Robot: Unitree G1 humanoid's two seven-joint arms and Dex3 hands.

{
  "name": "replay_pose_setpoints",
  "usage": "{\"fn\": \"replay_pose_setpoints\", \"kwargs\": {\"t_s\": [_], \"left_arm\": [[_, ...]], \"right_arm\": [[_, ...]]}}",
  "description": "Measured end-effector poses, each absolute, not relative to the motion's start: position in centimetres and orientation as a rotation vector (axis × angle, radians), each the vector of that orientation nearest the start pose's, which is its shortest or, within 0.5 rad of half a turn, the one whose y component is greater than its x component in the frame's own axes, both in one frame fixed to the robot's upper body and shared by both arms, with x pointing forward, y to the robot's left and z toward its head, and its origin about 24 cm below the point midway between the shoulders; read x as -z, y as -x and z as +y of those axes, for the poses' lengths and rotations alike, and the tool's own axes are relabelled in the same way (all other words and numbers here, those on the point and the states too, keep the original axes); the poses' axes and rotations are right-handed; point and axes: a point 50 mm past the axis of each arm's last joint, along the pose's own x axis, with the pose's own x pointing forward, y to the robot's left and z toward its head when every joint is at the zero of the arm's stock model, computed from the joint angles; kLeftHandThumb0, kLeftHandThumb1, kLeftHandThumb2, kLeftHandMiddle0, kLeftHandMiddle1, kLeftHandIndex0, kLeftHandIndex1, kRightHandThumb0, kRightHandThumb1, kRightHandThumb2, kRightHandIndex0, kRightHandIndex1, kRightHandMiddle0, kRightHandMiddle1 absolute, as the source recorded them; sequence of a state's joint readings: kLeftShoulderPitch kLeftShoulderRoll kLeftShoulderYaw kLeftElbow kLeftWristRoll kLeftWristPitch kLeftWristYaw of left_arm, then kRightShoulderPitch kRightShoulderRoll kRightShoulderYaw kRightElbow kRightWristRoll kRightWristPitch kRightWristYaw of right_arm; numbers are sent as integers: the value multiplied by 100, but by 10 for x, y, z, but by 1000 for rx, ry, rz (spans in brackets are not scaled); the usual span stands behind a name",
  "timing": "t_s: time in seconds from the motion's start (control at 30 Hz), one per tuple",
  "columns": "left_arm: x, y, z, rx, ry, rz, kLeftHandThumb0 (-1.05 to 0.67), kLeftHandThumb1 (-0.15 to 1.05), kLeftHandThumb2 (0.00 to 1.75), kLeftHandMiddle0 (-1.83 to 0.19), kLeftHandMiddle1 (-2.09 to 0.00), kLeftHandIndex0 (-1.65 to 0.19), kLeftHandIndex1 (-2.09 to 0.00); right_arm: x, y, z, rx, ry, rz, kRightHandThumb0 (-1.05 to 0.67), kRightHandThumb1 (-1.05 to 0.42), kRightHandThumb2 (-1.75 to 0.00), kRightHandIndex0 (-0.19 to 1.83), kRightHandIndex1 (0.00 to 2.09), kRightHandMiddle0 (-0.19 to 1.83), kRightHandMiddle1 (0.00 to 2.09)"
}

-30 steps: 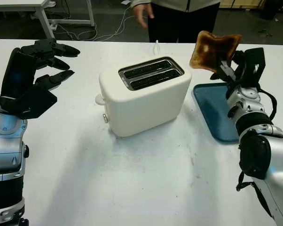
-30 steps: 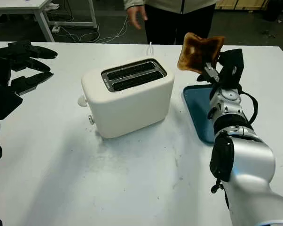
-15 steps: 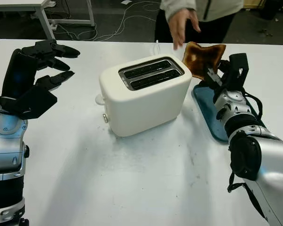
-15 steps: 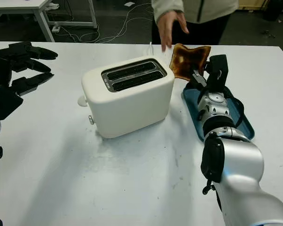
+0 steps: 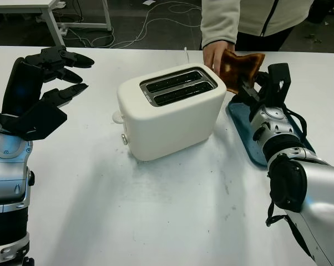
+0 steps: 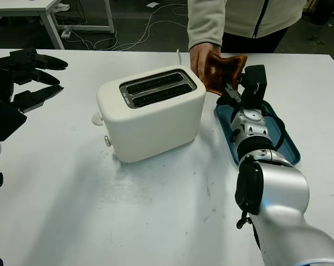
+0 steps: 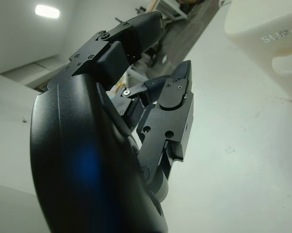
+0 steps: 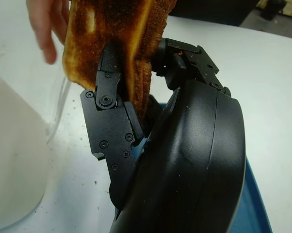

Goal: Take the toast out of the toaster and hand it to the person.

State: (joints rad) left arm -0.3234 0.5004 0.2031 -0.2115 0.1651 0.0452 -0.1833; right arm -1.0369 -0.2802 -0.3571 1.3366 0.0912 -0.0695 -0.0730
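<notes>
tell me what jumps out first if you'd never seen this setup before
The burnt toast stands out first, gripped upright in the robot's right hand above the blue tray, with a person's hand touching its far edge. Next is the white toaster at the table's middle, both slots empty. The left hand is open, raised at the left.

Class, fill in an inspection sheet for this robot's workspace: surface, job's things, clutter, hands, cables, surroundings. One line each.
Surface: white table, faint smudges.
Job's things: toast out of the white toaster, both slots empty; person's hand at the toast.
Clutter: blue tray by the right arm.
Hands: right hand shut on the toast over the tray; left hand open, raised at table's left.
Cables: white cord behind toaster; wires on floor.
Surroundings: another table behind.
</notes>
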Motion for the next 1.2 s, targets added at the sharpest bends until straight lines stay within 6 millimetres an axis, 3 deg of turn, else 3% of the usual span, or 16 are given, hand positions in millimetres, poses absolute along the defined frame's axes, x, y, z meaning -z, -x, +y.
{"fn": "replay_pose_setpoints", "kwargs": {"t_s": [0.9, 1.07, 1.2], "left_arm": [[-208, -282, 233, -29, -679, -466, 3, 89, 6, -63, -98, -68, -61], [-208, -282, 233, -30, -678, -466, 4, 89, 6, -63, -99, -68, -62], [-208, -282, 233, -29, -678, -466, 3, 89, 6, -63, -100, -68, -63]], "right_arm": [[-101, -402, -212, 208, -80, 201, -20, -92, -47, 68, 175, 37, 175], [-102, -403, -208, 188, 30, 193, -21, -92, -45, 68, 175, 40, 175], [-105, -404, -207, 195, 113, 170, -28, -92, -34, 72, 175, 43, 175]]}}
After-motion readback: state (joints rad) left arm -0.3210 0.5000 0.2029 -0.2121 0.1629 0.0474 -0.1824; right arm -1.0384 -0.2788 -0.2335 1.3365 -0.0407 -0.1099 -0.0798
